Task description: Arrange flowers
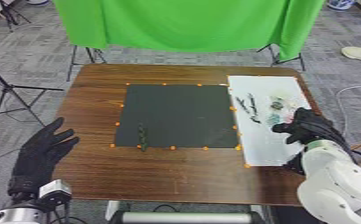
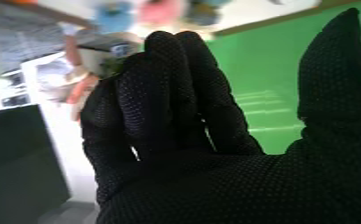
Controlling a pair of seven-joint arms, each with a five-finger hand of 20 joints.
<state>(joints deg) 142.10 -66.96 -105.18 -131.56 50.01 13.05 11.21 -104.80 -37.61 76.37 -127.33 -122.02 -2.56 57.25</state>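
The right hand point(image 1: 310, 127) is over the right part of the white sheet point(image 1: 267, 150); the right hand point(image 2: 212, 175) is open and holds nothing in the right wrist view, thumb apart from relaxed fingers. The left hand point(image 1: 45, 150) is open at the table's left edge. A green stem point(image 1: 143, 136) lies near the lower left of the dark mat point(image 1: 181, 112). On the sheet are dark twigs point(image 1: 253, 107), pale flowers point(image 1: 277, 105) and a partly hidden red piece point(image 1: 289, 118) beside the right hand. Blurred blue point(image 2: 114, 16) and pink point(image 2: 161, 10) blooms appear in the right wrist view.
Orange markers point(image 1: 172, 147) line the mat and the sheet's left side on the brown table point(image 1: 159, 172). Behind the table hangs a green cloth point(image 1: 185, 25). A black tripod point(image 1: 11, 90) stands on the floor at the left.
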